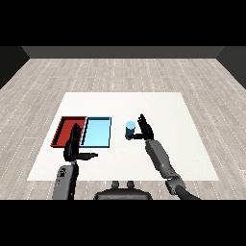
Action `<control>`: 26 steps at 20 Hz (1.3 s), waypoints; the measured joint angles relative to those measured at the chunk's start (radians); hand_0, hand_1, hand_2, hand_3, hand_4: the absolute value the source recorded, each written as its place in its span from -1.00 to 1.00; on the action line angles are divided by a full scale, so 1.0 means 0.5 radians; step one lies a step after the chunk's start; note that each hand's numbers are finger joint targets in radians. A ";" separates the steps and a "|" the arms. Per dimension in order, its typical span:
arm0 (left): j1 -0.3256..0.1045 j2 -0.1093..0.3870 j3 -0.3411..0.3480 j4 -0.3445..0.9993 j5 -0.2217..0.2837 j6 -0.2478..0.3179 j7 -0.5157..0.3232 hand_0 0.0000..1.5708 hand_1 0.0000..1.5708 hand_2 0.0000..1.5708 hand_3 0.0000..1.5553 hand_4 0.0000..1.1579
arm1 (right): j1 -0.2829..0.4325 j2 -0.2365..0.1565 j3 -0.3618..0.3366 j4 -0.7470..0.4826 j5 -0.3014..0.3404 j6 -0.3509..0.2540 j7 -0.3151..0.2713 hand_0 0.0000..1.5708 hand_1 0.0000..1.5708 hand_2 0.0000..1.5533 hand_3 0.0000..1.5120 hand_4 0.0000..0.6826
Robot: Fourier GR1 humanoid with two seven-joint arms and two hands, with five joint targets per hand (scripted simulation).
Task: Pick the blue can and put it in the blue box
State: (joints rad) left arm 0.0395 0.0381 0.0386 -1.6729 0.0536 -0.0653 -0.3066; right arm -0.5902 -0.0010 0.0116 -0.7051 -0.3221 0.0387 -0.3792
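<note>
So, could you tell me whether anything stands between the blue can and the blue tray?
Nothing visible does. The can stands on bare table just right of the blue tray, with the right hand on its right side. The left hand is over the red tray, off that path.

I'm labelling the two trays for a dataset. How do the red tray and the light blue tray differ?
The red tray is red, the light blue tray pale blue with a darker rim. The red tray lies further left; the blue tray lies nearer the blue can. The left hand overlaps the red tray's near corner; the blue tray shows nearly unobstructed. Both are shallow rectangles, side by side, holding nothing.
</note>
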 measured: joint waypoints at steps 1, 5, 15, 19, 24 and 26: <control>-0.012 0.006 0.009 -0.015 0.014 -0.002 0.025 -1.00 -1.00 -1.00 -1.00 -1.00 | -0.027 -0.003 -0.012 0.024 0.008 -0.003 0.008 -1.00 -1.00 -1.00 -1.00 -1.00; 0.032 0.014 0.015 -0.023 0.022 -0.027 -0.017 -1.00 -1.00 -1.00 -1.00 -1.00 | -0.136 0.000 0.135 0.241 -0.119 -0.067 -0.112 -1.00 -1.00 -1.00 -1.00 -1.00; -0.021 0.020 0.027 -0.042 0.044 -0.019 0.064 -1.00 -1.00 -1.00 -1.00 -1.00 | -0.404 -0.003 0.326 0.549 -0.355 -0.151 -0.160 -1.00 -1.00 -1.00 -1.00 -1.00; 0.055 0.008 0.009 -0.069 0.040 -0.032 0.035 -1.00 -1.00 -1.00 -1.00 -1.00 | -0.440 0.000 0.474 0.605 -0.490 -0.177 -0.192 -1.00 -1.00 -1.00 -1.00 -1.00; 0.018 0.027 0.049 -0.082 0.086 -0.043 0.070 -1.00 -1.00 -1.00 -1.00 -1.00 | -0.514 0.001 0.631 0.688 -0.646 -0.207 -0.213 -1.00 -1.00 -1.00 -1.00 -1.00; 0.006 0.036 0.066 -0.071 0.110 -0.059 0.076 -1.00 -1.00 -1.00 -1.00 -1.00 | -0.525 0.001 0.678 0.693 -0.685 -0.226 -0.197 -1.00 -1.00 -1.00 -1.00 -1.00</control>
State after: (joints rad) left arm 0.0425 0.0563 0.0715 -1.7083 0.1085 -0.0948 -0.2688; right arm -0.8527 -0.0005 0.3505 -0.3588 -0.6643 -0.0743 -0.4776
